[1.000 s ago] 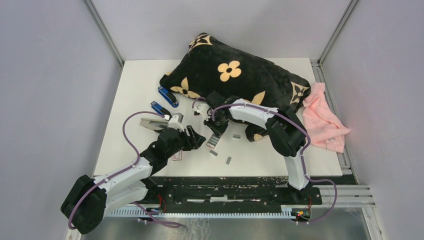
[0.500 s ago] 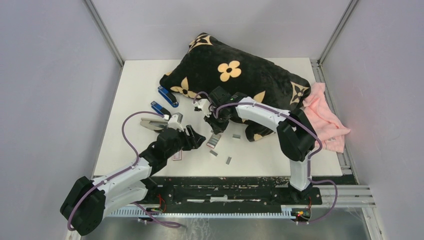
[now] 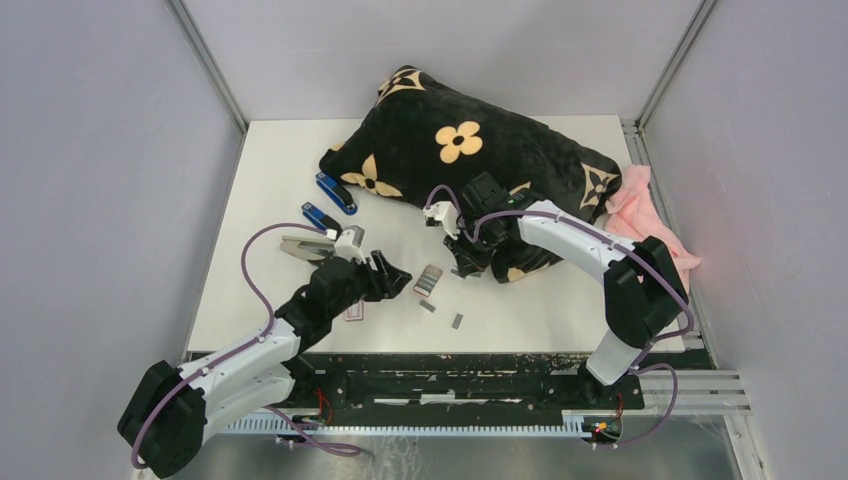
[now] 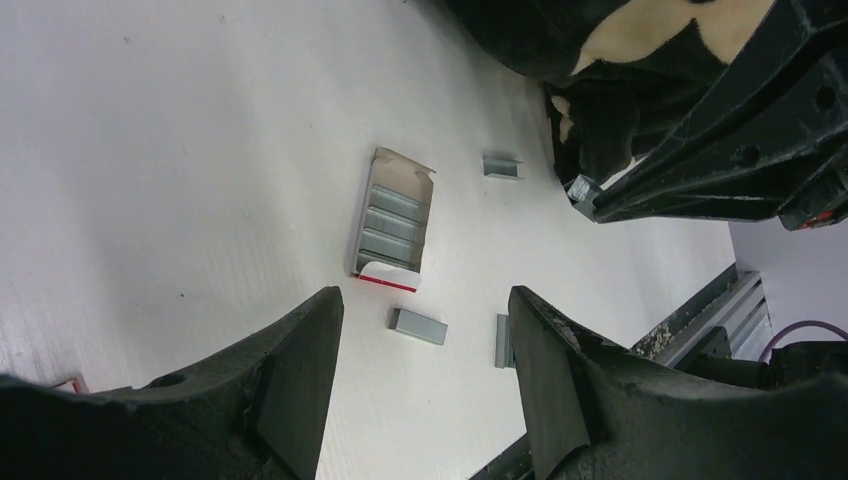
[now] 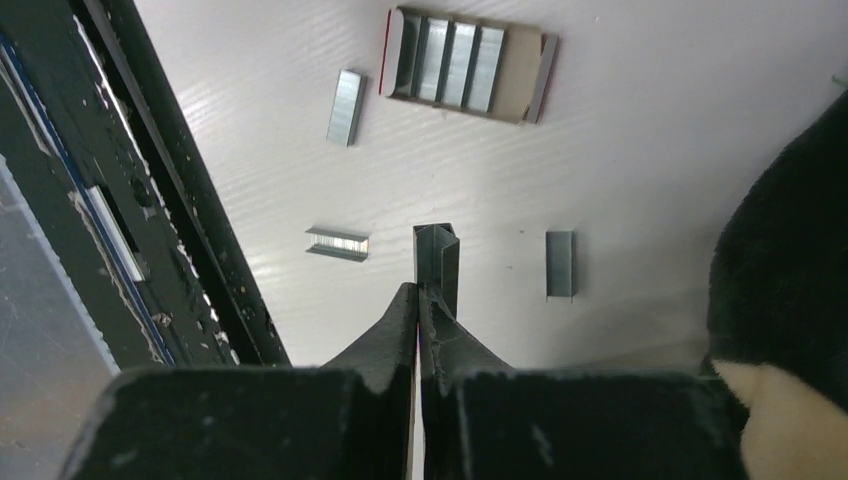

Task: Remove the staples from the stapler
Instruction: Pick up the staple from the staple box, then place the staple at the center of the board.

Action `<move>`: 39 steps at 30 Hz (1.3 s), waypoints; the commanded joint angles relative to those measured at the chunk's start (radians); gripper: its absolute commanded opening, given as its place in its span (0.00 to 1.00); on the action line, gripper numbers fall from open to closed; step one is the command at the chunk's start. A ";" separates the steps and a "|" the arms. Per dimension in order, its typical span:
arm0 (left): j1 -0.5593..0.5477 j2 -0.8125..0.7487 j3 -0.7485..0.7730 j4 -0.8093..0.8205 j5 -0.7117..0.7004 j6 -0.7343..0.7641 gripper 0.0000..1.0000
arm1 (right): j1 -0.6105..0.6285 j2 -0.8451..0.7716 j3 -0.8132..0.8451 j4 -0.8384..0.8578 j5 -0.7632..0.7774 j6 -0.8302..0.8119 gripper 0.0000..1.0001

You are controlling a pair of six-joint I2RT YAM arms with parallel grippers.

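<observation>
My right gripper (image 5: 418, 290) is shut, its tips pinching a short grey strip of staples (image 5: 437, 255) that sticks out just above the table. Three more strips lie loose on the white table (image 5: 346, 107) (image 5: 338, 243) (image 5: 560, 263). In the top view the right gripper (image 3: 465, 265) hangs by the pillow's front edge. My left gripper (image 4: 425, 300) is open and empty above one loose strip (image 4: 418, 326), right of the stapler. The stapler's silver magazine (image 3: 300, 247) lies open at the left, beside a blue part (image 3: 320, 217).
A small white-and-red box (image 3: 428, 280) holding staple strips sits between the grippers. A second blue stapler (image 3: 336, 193) lies against the black flowered pillow (image 3: 460, 140). A pink cloth (image 3: 650, 240) is at the right edge. The black rail (image 3: 450, 365) runs along the near table edge.
My right arm has swung right, from beside the box to the pillow's front edge, its jaws shut throughout. The left arm has hardly moved.
</observation>
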 commanded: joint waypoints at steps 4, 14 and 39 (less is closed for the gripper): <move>0.000 -0.001 -0.012 0.075 0.034 0.024 0.69 | -0.029 -0.085 -0.062 -0.019 -0.035 -0.083 0.03; -0.001 -0.035 -0.032 0.074 0.028 0.019 0.69 | -0.031 -0.042 -0.062 -0.060 0.002 -0.149 0.03; 0.000 -0.084 -0.072 0.081 0.033 -0.004 0.69 | -0.027 0.004 -0.058 -0.096 0.062 -0.218 0.03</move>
